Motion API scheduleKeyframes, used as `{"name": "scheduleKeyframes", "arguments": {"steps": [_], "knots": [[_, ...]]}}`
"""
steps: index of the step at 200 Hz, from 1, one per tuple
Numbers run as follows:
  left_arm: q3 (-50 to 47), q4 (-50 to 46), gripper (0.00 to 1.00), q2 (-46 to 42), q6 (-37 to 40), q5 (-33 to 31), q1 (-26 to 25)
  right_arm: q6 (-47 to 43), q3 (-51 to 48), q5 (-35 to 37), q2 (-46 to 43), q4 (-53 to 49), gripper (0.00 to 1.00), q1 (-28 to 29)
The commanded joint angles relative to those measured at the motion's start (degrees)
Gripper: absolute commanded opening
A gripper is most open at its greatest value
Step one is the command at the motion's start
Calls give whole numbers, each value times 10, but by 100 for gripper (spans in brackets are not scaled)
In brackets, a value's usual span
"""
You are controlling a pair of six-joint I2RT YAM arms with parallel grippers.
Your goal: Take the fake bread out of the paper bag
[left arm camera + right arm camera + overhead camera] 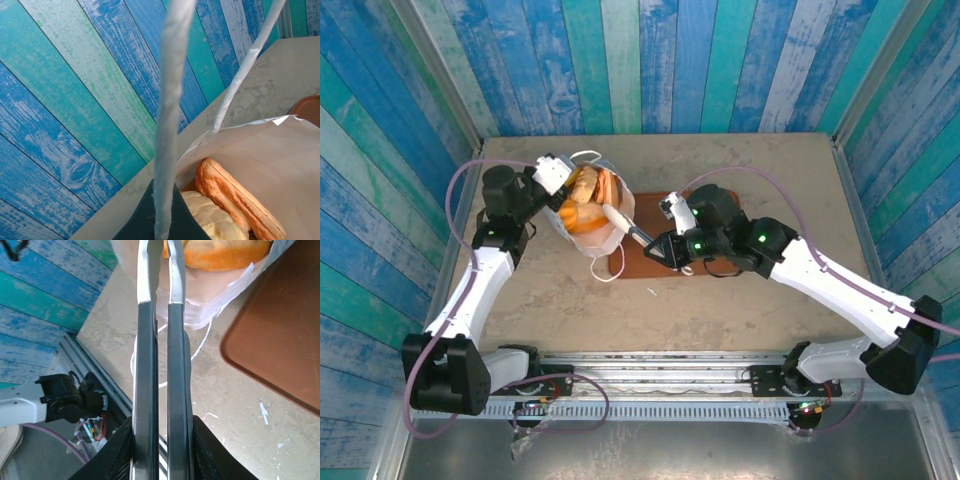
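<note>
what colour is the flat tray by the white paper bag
Reddish-brown flat tray, clearest in the right wrist view.

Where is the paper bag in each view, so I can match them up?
Top external: bag just left of centre.
Left wrist: bag lower right, bread inside.
Right wrist: bag top centre.
Shared landmark: brown tray, beside the bag.

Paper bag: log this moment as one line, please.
paper bag: open, fake bread inside | left hand: shut on cord handle | right hand: nearly closed at bag mouth, grip unclear
</note>
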Motion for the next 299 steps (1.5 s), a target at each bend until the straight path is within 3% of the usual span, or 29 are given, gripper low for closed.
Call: {"name": "scheduleKeyframes", "arguments": {"steps": [1,34,74,299], "knots": [[1,67,8,-12,-20,29,-5,23,25,20,17,2,30,2],[5,57,8,-11,-37,33,-6,44,37,26,48,31,31,1],[10,27,0,-3,-31,34,-9,58,50,20,83,43,30,-5],[0,7,1,-12,1,57,-14,86,100,-22,191,99,44,-32]]}}
